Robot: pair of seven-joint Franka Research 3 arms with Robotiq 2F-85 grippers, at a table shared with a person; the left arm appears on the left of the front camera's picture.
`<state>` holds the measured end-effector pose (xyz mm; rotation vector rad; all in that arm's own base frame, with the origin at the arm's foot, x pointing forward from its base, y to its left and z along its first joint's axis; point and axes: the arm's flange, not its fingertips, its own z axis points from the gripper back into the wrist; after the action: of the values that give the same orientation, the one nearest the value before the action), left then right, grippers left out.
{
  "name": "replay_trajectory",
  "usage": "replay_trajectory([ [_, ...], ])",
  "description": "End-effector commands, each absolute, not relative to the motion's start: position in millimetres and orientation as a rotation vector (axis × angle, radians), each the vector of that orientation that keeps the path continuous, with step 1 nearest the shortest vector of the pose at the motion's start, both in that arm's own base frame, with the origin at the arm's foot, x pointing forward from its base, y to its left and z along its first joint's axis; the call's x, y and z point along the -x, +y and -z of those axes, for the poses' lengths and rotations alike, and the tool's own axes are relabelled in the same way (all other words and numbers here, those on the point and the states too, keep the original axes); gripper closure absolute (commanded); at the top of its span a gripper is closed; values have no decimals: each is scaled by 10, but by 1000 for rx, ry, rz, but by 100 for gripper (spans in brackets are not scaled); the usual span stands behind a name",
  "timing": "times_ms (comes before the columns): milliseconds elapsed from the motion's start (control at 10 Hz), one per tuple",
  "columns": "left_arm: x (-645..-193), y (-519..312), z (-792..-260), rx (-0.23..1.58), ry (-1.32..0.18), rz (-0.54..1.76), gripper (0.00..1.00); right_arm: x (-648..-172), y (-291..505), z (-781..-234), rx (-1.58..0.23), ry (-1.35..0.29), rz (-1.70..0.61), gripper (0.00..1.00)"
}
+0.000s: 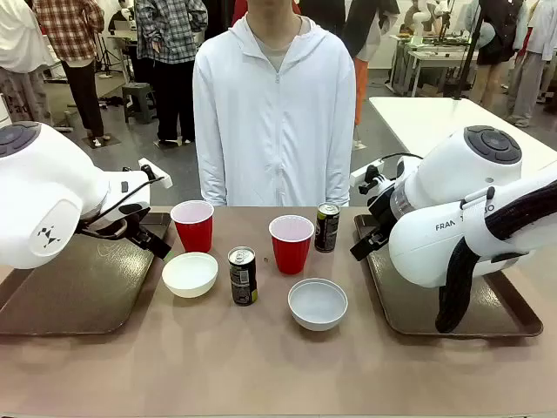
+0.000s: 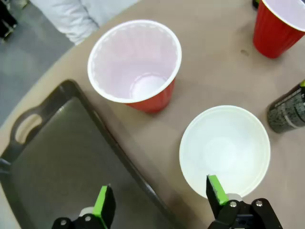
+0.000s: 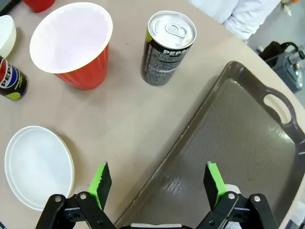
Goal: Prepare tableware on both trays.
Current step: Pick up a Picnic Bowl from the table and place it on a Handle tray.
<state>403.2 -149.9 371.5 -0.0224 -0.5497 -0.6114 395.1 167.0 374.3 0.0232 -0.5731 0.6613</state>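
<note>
Tableware: you have all six pieces standing on the worktop (image 1: 261, 366), between the two trays.
Left tray (image 1: 70, 296): it lies flat at the robot's left end of the worktop, a cut-out handle at its far end.
Right tray (image 1: 409, 313): it lies flat at the robot's right end; from the front the right arm hides much of it from you.
Cups: the left cup (image 1: 193, 226) stands upright just beside the left tray's far corner. The right cup (image 1: 291, 244) stands upright near the middle of the worktop.
Bowls: the left bowl (image 1: 190, 273) sits on the robot's side of the left cup, close to the left tray's rim. The right bowl (image 1: 318, 303) sits on the robot's side of the right cup, near the right tray.
Cans: the front can (image 1: 243, 276) stands upright between the two bowls. The back can (image 1: 327, 227) stands upright just beside the right cup, on the right tray's side.
Left gripper (image 2: 159, 191): your jaws are spread wide with nothing between them. It hangs over the left tray's rim; in its wrist view one green pad lies over the tray and the other over the left bowl's near edge.
Right gripper (image 3: 156, 174): your jaws are spread wide and hold nothing. It hangs over the right tray's inner rim, one pad over the worktop beside the right bowl, the other over the tray.
Person (image 1: 274, 113): stands at the far side behind the cups, in a white zipped jacket.
</note>
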Motion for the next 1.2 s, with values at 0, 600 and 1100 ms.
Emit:
replay_trajectory([
  [0, -4031, -1499, -3715, 22, -550, 612, 0, -3951, 1670, -3743, -23, -573, -661, 0],
  [600, -4031, -1499, -3715, 22, -550, 612, 0, -3951, 1670, -3743, -23, -573, -661, 0],
  [1100, -4031, -1499, -3715, 22, -550, 612, 0, -3951, 1670, -3743, -23, -573, -661, 0],
])
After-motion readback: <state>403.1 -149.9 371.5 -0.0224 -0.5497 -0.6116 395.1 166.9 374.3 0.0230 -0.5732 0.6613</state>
